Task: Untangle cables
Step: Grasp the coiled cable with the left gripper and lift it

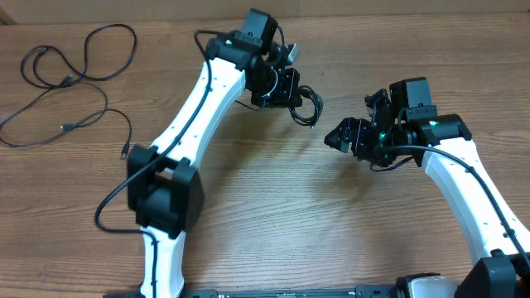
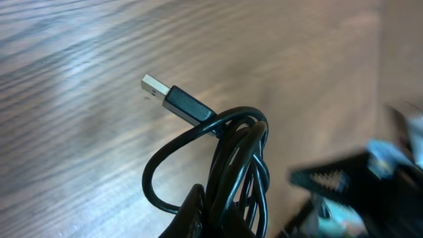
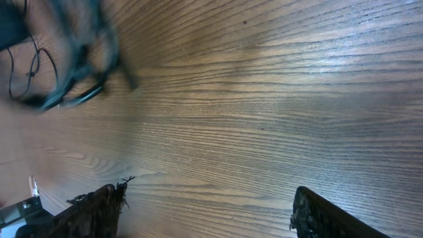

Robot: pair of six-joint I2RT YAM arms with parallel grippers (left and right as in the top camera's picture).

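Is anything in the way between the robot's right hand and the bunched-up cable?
No, nothing I can see. Only bare table lies between the open right hand and the cable bundle, which the left hand is gripping.

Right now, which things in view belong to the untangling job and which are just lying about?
Job: cable bundle, gripped by left gripper; loose cables, far left; right gripper, open.
Not job: arm wiring; table.
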